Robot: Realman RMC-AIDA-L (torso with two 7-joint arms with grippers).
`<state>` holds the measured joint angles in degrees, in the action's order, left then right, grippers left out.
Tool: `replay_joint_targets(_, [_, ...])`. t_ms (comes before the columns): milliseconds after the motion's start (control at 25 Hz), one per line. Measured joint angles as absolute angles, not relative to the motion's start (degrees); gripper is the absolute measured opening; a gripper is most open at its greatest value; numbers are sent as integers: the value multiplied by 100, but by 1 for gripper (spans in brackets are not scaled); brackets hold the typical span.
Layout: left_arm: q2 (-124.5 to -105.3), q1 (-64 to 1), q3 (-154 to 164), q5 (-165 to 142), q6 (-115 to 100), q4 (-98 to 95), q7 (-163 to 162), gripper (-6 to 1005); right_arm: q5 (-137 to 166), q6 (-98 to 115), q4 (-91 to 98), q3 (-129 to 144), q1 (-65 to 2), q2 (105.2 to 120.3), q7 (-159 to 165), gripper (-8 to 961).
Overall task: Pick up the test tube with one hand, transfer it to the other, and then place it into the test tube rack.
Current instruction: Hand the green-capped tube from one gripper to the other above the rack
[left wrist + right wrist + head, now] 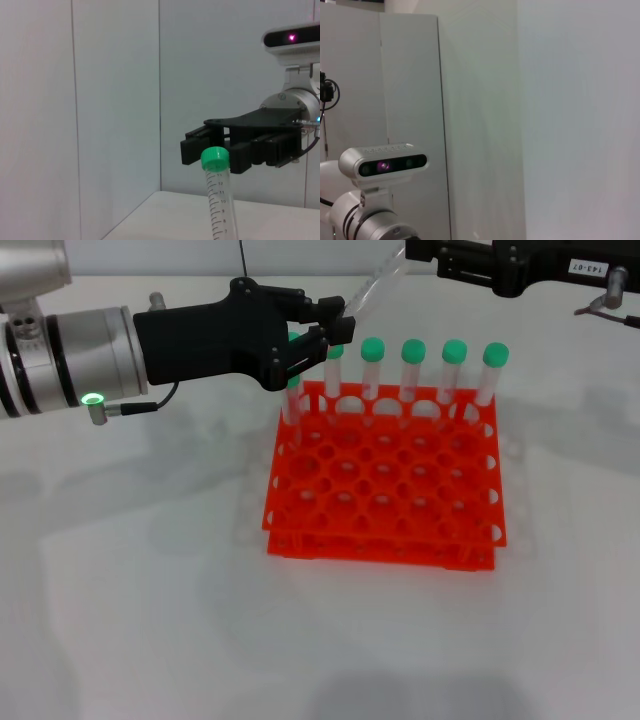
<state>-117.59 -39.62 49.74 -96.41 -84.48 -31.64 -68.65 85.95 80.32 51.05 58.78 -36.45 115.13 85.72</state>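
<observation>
My left gripper (pixel 335 325), black and unlabelled on a silver wrist with a green light, is shut on the lower end of the test tube (pixel 375 285), just above the back left corner of the orange-red rack (pixel 385 490). The clear tube slants up toward my right gripper (pixel 425 252), which carries a white label (pixel 585 267). In the left wrist view the tube (pixel 220 200) stands with its green cap (pixel 215 160) between the open fingers of the right gripper (pixel 217 150). I cannot tell whether they touch the cap.
Several other green-capped tubes (pixel 413 365) stand along the rack's back row, and one (pixel 293 400) is at its left edge under my left gripper. The rack's other holes are empty. A white tabletop (pixel 150 590) surrounds the rack.
</observation>
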Motion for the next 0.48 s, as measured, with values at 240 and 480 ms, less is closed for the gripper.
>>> replay_joint_targets(240, [-11759,-3970,4974,-9641,-8446,-3164,-6865,194,8607,8015,5098,5912,-3652,11513,8569,470])
replay_joint_targets(480, [-11759,-3973,4974,-9641,-8443,-3164,-6869,193,8636,8015,5097,5924,-3656,11505,8569,469])
